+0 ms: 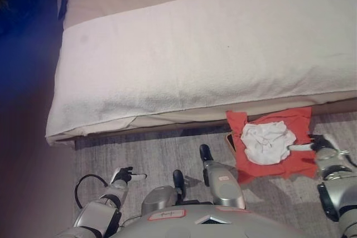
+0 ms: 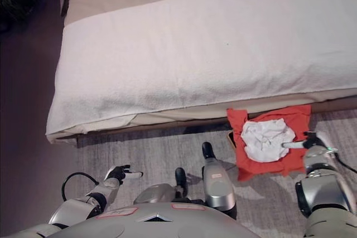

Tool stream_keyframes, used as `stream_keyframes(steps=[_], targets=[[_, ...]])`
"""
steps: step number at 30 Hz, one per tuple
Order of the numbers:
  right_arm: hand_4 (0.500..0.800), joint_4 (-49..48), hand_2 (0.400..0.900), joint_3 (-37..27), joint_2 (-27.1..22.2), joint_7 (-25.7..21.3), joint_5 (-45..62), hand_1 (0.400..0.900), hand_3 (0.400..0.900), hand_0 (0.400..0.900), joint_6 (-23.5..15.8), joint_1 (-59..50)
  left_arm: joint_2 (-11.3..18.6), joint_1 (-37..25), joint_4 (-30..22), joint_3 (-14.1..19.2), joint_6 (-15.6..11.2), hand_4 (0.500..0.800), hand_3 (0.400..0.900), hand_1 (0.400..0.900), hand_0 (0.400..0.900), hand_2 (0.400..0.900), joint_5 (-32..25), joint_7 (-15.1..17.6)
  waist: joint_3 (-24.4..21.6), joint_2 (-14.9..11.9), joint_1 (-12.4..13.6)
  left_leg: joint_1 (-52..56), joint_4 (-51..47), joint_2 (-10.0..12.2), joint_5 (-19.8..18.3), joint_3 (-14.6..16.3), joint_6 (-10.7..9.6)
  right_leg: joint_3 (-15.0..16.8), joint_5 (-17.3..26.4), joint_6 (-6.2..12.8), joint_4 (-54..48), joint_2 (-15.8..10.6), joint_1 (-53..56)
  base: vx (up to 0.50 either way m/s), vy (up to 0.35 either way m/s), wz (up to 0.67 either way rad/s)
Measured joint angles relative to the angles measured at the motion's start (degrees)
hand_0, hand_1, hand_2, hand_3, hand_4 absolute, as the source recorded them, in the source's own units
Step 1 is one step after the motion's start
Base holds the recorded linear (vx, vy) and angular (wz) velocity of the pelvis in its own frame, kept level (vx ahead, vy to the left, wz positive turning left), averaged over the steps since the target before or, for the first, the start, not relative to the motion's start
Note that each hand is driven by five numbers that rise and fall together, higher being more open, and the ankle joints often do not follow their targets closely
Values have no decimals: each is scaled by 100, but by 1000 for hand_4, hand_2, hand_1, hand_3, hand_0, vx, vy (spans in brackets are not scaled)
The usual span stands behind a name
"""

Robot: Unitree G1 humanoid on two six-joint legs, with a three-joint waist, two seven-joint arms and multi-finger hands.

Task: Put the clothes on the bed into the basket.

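Left eye view: the bed [image 1: 212,54] carries only its white cover, and no clothes show on it. The basket [image 1: 270,143] sits on the floor just beside the bed's near edge, draped in red cloth [image 1: 295,120], with a white garment [image 1: 266,142] bunched inside. The right hand [image 1: 319,144] is at the basket's right side, one white-tipped finger stretched straight onto the garment's edge. The risk, as I judge it, is that this finger snags the fabric and drags the garment or the red cloth over the rim when the arm pulls away. The left hand [image 1: 125,175] hangs low over the floor, well apart from the basket, holding nothing.

Right eye view: the right hand [image 2: 311,140] again shows a straight finger touching the garment; the rest of its fingers are too dark to read, though nothing looks pinched. The left hand [image 2: 120,173] points a relaxed finger sideways, empty. A tipped basket is the other hazard if the hand presses on its rim.
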Motion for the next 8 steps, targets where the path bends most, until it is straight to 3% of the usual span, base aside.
stream_keyframes(steps=[8], targets=[[800, -7, 900, 107, 1093, 27, 276, 900, 900, 900, 32, 454, 4, 154, 0, 153, 26, 800, 900, 900, 900, 900, 108, 0, -48, 33, 175, 161, -48, -25, 32, -189, 3, -227, 279, -94, -336, -100, 361, 20, 7, 15]])
